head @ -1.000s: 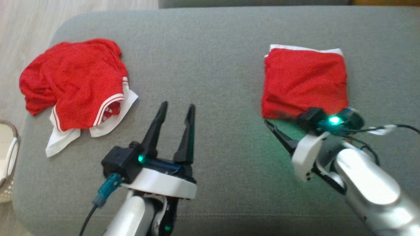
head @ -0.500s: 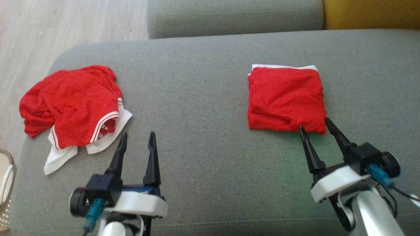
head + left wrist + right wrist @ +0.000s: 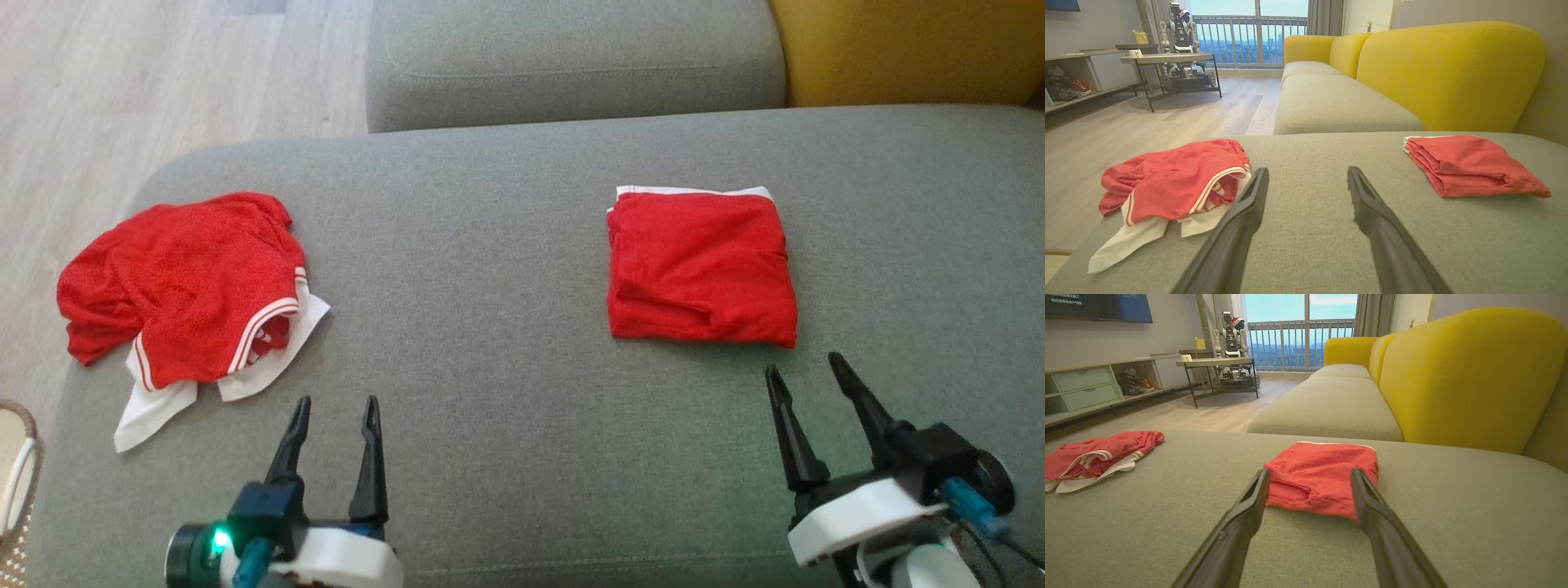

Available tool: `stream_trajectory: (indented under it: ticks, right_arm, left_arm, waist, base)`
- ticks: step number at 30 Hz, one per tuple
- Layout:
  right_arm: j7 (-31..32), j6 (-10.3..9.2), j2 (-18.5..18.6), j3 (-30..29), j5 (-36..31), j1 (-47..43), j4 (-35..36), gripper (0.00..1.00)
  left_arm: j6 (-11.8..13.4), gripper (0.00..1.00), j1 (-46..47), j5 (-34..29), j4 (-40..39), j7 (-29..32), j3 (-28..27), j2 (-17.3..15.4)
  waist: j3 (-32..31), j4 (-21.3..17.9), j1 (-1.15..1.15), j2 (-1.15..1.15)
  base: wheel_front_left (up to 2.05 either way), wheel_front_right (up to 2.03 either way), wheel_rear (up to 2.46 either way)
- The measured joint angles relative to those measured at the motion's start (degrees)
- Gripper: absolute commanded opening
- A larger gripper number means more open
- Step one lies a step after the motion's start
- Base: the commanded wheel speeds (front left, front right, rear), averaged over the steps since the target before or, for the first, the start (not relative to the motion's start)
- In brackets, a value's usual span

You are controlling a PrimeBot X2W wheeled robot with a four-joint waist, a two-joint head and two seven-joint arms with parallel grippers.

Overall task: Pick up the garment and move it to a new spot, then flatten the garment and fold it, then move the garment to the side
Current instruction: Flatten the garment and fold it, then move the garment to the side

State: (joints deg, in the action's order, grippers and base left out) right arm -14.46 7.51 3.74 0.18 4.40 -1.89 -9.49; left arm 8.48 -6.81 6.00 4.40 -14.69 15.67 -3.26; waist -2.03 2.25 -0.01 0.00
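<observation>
Garment [image 3: 700, 265], red, lies folded square toward the right end of the cushion [image 3: 490, 343]. Fold and set-aside are judged done. Right gripper [image 3: 802, 364] stands just short of its near edge, jaws apart, empty. Left gripper [image 3: 337, 400] is likewise spread, holding nothing. Second garment [image 3: 184, 286] lies crumpled at the left edge, untouched: work left, if it counts. Writing on wall screen [image 3: 1098, 306] is too small to read; no brands legible.

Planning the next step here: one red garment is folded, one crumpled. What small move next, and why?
Probably ease the left gripper toward the crumpled garment: it lies unfolded just ahead-left, the jaws stand open and empty, and the folded garment looks finished.
</observation>
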Motion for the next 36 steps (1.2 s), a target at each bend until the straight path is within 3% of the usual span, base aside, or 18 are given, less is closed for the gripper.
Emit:
stream_trajectory:
  ticks: [27,31,36]
  right_arm:
    - [0.0,0.0,-0.47,-1.82,2.88,0.16,-5.6,1.0]
    - [0.01,0.0,-0.88,-4.03,8.15,2.44,-10.95,1.0]
    - [2.58,-0.01,-0.07,-6.46,17.36,12.74,-20.34,1.0]
  left_arm:
    - [0.62,1.0,-0.18,-1.97,0.0,0.0,0.34,0.1]
    - [0.62,1.0,0.04,-1.97,-0.36,0.0,1.57,0.1]
    - [0.58,1.0,1.83,-1.99,-0.85,0.0,3.45,0.11]
  waist:
    - [0.88,1.57,0.01,0.0]
    - [2.05,2.4,0.01,0.0]
    - [5.14,3.28,0.01,0.0]
  base:
    - [0.0,0.0,0.0]
    - [0.0,0.0,0.0]
    - [0.0,0.0,0.0]
